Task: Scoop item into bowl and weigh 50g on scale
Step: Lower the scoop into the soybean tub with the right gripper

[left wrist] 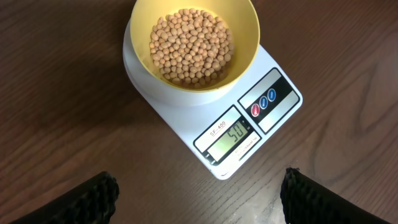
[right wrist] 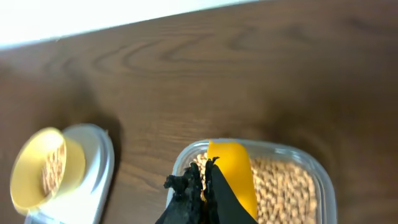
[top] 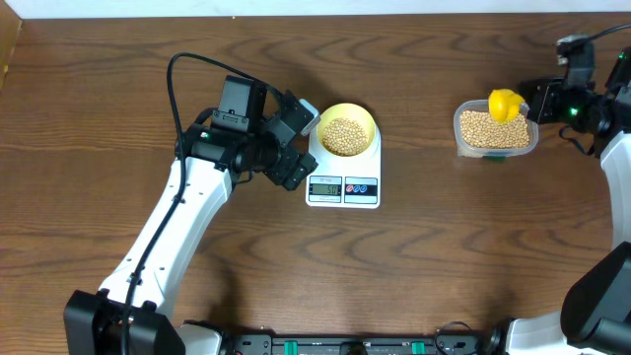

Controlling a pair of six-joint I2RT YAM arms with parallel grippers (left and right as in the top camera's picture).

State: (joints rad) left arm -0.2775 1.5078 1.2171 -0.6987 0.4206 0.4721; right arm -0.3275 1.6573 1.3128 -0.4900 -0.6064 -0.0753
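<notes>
Scale [left wrist: 249,118] display [left wrist: 233,138] reads 50; label [left wrist: 219,129] above display: SF-400.

The left arm [top: 168,232] has a long white link, black joints, a boxy black housing [top: 240,102] at the wrist and 1 thin black cable [top: 172,84] arching beside it; its 2 fingers [left wrist: 93,198] are black with a ribbed face. The right arm [top: 619,168] is likewise white and black, with a small green light [top: 570,110] on its wrist and black fingers [right wrist: 186,202].
</notes>
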